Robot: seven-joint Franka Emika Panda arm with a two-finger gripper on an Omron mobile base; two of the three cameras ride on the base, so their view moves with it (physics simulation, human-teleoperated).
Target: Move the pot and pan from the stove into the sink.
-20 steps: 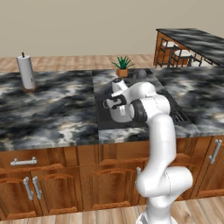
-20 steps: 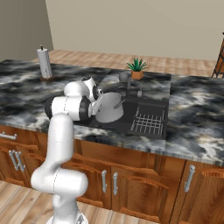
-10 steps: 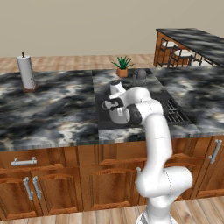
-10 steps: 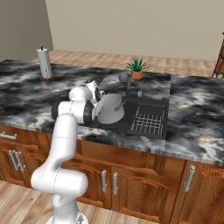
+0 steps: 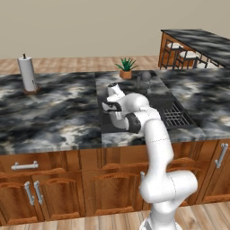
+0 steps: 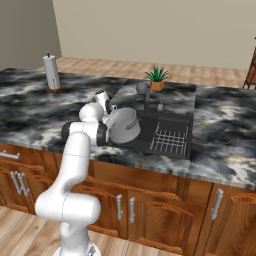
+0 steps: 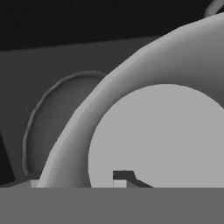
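Silver pot (image 6: 125,125) is sitting tilted in the sink (image 6: 172,121) next to the rack (image 6: 169,140), gripper (image 6: 111,114) right at its rim but can't tell if it's let go, so I'd guess next is backing off for the pan.

No readable text, label, brand, number or sign anywhere in these views.
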